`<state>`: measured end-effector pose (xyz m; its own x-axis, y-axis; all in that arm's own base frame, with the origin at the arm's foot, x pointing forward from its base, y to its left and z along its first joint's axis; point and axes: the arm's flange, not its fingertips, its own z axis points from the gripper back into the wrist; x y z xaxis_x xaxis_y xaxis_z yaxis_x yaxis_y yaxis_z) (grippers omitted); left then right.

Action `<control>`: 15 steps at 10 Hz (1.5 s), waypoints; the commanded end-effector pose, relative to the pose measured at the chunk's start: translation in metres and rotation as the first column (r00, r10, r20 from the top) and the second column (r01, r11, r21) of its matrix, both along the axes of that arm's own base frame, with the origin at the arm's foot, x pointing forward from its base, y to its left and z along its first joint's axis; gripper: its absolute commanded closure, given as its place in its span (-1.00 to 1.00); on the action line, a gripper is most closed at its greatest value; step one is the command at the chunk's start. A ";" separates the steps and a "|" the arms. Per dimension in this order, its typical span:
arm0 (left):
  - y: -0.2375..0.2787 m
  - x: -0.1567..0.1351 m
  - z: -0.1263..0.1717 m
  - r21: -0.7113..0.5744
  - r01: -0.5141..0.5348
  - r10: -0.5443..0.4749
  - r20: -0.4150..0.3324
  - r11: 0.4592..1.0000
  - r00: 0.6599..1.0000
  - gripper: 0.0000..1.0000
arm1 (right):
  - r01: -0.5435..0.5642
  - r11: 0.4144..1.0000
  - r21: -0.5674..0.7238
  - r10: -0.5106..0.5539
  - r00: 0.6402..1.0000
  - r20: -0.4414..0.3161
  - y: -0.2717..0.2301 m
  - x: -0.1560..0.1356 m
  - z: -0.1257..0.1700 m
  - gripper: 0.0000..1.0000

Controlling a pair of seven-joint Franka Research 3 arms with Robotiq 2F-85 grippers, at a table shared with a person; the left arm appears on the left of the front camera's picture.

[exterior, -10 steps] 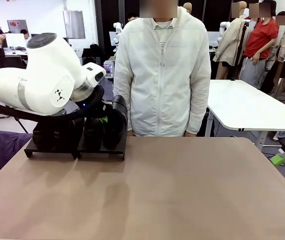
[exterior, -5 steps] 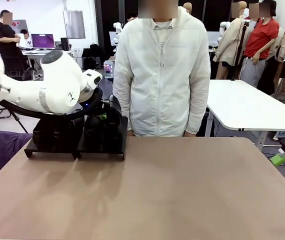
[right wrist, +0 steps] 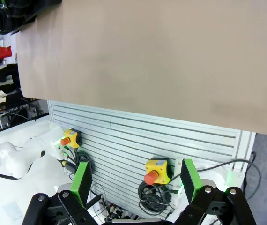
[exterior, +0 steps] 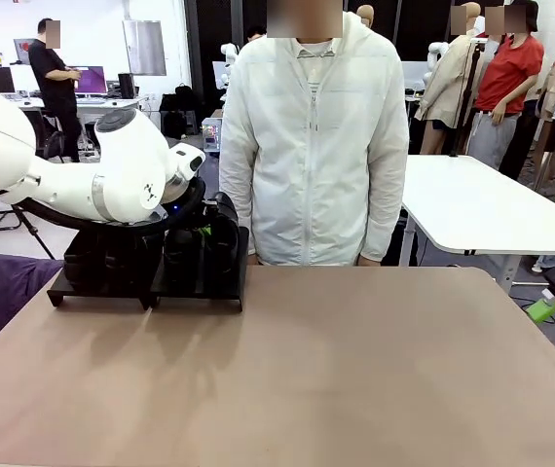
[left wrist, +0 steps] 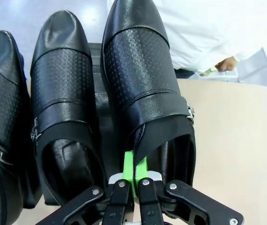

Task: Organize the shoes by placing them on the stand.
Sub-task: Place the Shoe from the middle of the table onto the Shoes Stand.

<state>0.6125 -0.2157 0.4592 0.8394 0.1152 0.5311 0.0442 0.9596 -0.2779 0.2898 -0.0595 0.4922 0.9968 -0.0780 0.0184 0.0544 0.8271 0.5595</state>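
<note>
since a second ago my left arm has dropped lower and reached farther right, and the shoe it carries has come down onto the stand instead of riding tilted above it. my left fingers (left wrist: 134,176) are pressed together, their green pads pinching the thin rear collar of the rightmost shoe (left wrist: 145,79); from the front they sit at the stand's right end (exterior: 200,232), half hidden behind my own wrist. in the left wrist view that shoe lies with its toe pointing away from me, a small metal buckle on its right flank. just beside it on the left is a second shoe (left wrist: 63,93), flank almost touching flank, and a third shoe (left wrist: 2,117) lies at the left edge, partly cut off. black panel of the stand (left wrist: 106,122) shows in the gap between the first two. in the front view the stand (exterior: 195,297) sits at the far left of the tan bench (exterior: 336,379), its dark row of shoes hard to tell apart. a person in a white jacket (exterior: 316,146) stands at the far side, close behind the stand's right end. my right fingers (right wrist: 136,180) stand wide apart with nothing between them, off the bench's near edge, over a slatted white panel with two yellow boxes bearing red buttons.
</note>
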 end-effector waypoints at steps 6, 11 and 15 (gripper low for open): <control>-0.010 -0.003 0.012 0.048 0.006 -0.007 0.022 0.999 1.000 -1.00 | -0.019 0.999 0.028 0.018 1.000 0.018 -0.002 0.000 0.001 -1.00; 0.007 -0.118 0.083 -0.031 0.162 -0.164 -0.134 0.986 0.977 -1.00 | -0.019 0.999 0.028 0.018 1.000 0.018 -0.002 0.000 0.001 -1.00; 0.113 -0.202 0.111 -0.190 0.499 -0.534 -0.304 0.845 0.789 -1.00 | -0.019 0.999 0.028 0.018 1.000 0.018 -0.002 0.000 0.001 -1.00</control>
<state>0.4165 -0.1491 0.5705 0.9245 -0.2826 0.2557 0.3743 0.7997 -0.4695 0.2898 -0.0595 0.4920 0.9969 -0.0772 0.0178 0.0541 0.8270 0.5596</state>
